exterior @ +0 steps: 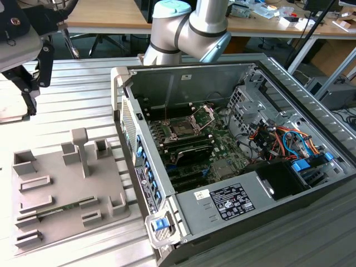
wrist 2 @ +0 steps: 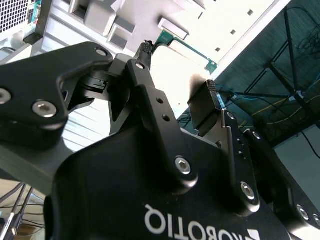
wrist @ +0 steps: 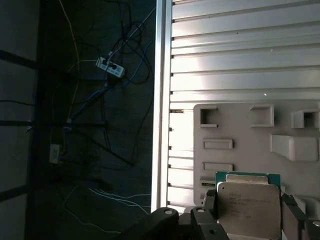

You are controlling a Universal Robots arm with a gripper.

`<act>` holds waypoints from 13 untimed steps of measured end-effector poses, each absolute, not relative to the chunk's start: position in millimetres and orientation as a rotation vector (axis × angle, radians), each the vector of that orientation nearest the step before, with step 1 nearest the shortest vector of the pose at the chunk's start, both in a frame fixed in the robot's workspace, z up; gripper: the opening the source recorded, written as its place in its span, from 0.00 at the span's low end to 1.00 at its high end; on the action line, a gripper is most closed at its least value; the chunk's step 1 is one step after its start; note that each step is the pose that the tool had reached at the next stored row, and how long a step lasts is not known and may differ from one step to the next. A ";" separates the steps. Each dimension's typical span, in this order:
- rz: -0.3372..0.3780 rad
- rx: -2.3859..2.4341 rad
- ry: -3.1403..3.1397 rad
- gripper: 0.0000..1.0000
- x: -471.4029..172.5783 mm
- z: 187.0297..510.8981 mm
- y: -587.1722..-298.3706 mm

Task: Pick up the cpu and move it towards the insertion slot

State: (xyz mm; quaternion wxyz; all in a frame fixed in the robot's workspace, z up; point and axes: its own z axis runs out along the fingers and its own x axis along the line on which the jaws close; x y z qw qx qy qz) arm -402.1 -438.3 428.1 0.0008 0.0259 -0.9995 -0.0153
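Gripper [wrist: 249, 206] pinched the cpu [wrist: 247, 214] edgewise. Judged: carry needed level chip, steady grip; insertion slot [exterior: 183, 127] lay at its 4 o'clock, exterior view.

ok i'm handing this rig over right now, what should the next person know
Gripper: shut on the cpu, gripped by two opposite edges.
Cpu: up off the grey tray, which shows behind it in the first wrist view.
Insertion slot: on the motherboard in the open computer case, exterior view's right of the tray.
Done: pick-up. Left: cpu not yet at the slot.
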 end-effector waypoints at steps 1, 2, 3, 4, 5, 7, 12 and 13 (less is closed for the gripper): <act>-0.048 0.081 -3.139 0.55 -401.4 428.1 -438.3; -0.048 0.081 -3.139 0.55 -400.6 428.1 -438.3; -0.048 0.081 -3.139 0.55 -399.7 428.1 -438.3; -0.048 0.081 -3.139 0.55 -398.9 428.1 -438.3; -0.048 0.081 -3.139 0.55 -398.0 428.1 -438.3; -0.048 0.081 -3.139 0.55 -396.3 428.1 -438.3; -0.048 0.081 -3.139 0.55 -389.7 428.1 -438.3; -0.048 0.081 -3.139 0.55 -388.0 428.1 -438.3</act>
